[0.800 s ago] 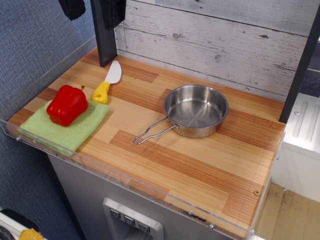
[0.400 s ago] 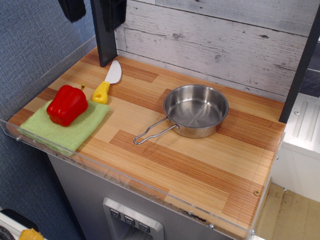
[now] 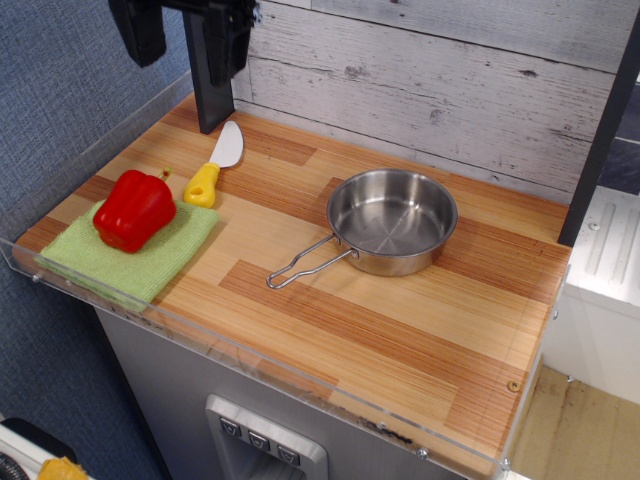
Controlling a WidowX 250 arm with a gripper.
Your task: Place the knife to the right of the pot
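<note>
The knife (image 3: pixel 216 165) lies flat on the wooden counter at the back left, yellow handle toward me, pale blade pointing to the back wall. The pot (image 3: pixel 391 219) stands near the middle of the counter, empty, its wire handle (image 3: pixel 305 264) pointing front left. My gripper (image 3: pixel 184 38) hangs open and empty at the top left, well above the knife, its two black fingers (image 3: pixel 140 32) spread apart and partly cut off by the frame's top edge.
A red bell pepper (image 3: pixel 133 208) sits on a green cloth (image 3: pixel 130 253) at the front left, close to the knife's handle. A dark post (image 3: pixel 209 95) stands behind the knife. A clear plastic rim (image 3: pixel 250 355) runs along the counter's front and left edges.
My gripper has come down further into view at the top left. The knife, pot and pepper have not moved.
</note>
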